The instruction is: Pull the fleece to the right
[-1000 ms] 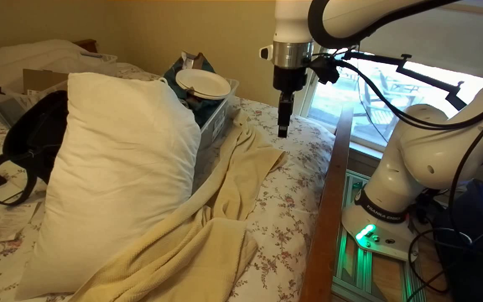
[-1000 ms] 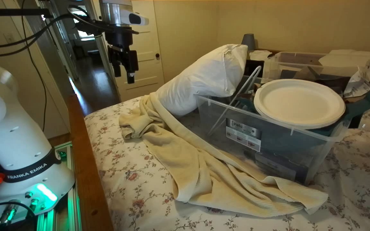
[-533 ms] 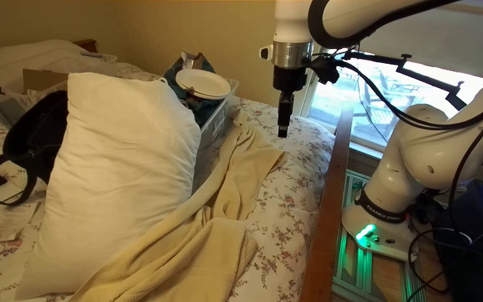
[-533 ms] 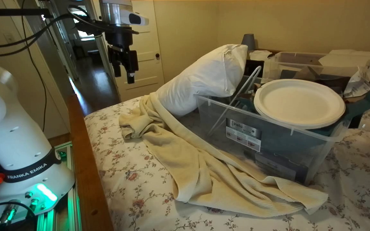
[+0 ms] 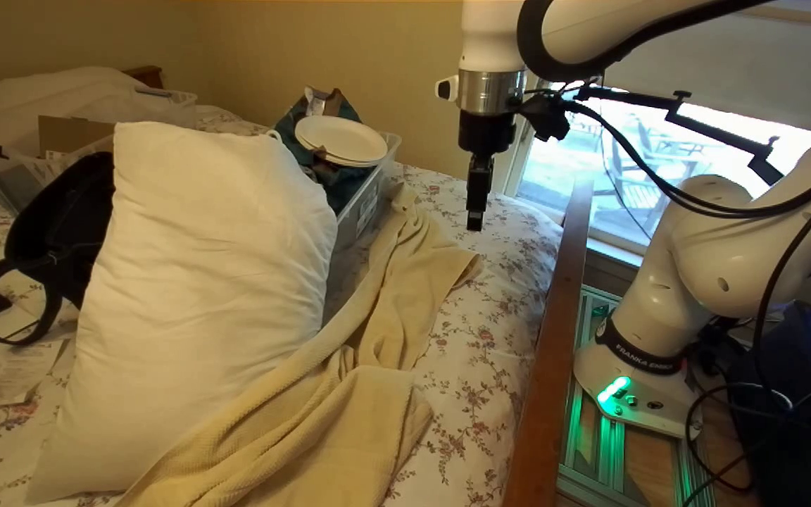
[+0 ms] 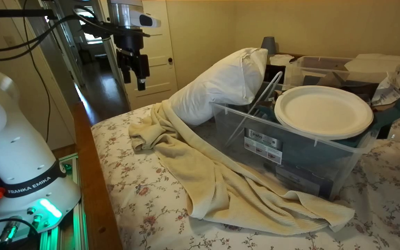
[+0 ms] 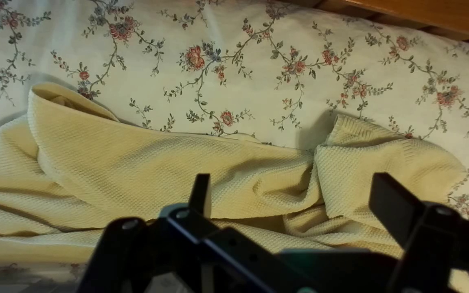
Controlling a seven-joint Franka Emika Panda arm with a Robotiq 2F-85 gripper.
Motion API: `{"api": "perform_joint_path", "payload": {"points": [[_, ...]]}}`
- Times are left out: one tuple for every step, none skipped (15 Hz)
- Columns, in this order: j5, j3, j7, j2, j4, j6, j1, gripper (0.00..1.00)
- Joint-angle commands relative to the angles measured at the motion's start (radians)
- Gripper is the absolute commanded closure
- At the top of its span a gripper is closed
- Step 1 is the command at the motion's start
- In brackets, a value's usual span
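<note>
Clear plastic bin (image 6: 307, 156): set on a white sheet (image 6: 144, 205) printed with small flowers; a label (image 6: 263, 146) is fixed to its long wall.

Fleece (image 6: 203, 173), pale cream-yellow, textured: laid in long rumpled folds on the sheet, along the labelled side of the bin, between it and the wooden bed rail (image 6: 99, 194). In an exterior view, one end is spread just past the bin's near corner; the other is bunched beyond the bin's opposite end. Whether the bin is touched by it cannot be told.

Gripper (image 7: 293, 195), black: hung pointing down, raised above the sheet on the labelled side of the bin. Its fingers (image 7: 200, 191) are set wide apart; nothing is held. In the wrist view, the fleece is seen beneath them, well apart.

Pillow (image 5: 201, 303), white, plump: propped at a tilt at one end of the bin, its upper part raised over the rim.

Plates (image 6: 325, 111), white, stacked: laid in the top of the bin, beside teal material (image 6: 394, 108).

Robot arm (image 6: 23, 156), white: mounted across the bed rail from the bin; a green light (image 6: 50, 207) is lit on its base.
</note>
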Motion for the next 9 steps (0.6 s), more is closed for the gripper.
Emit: {"api": "perform_joint_path", "payload": {"points": [[0.003,0.005,-0.002,0.000,0.001,-0.002,-0.005,0.00],[0.003,0.005,-0.002,0.000,0.001,-0.002,-0.005,0.00],[0.003,0.005,-0.002,0.000,0.001,-0.002,-0.005,0.00],[0.019,-0.006,-0.003,0.009,-0.002,0.045,-0.006,0.00],[0.023,-0.008,0.010,0.038,0.001,0.084,-0.013,0.00],[0.039,-0.016,0.010,0.071,0.002,0.125,-0.011,0.00],[0.044,-0.016,0.011,0.116,-0.001,0.170,-0.009,0.00],[0.048,-0.013,0.020,0.156,-0.007,0.222,-0.010,0.00],[0.060,-0.013,0.021,0.201,-0.012,0.275,-0.006,0.00]]}}
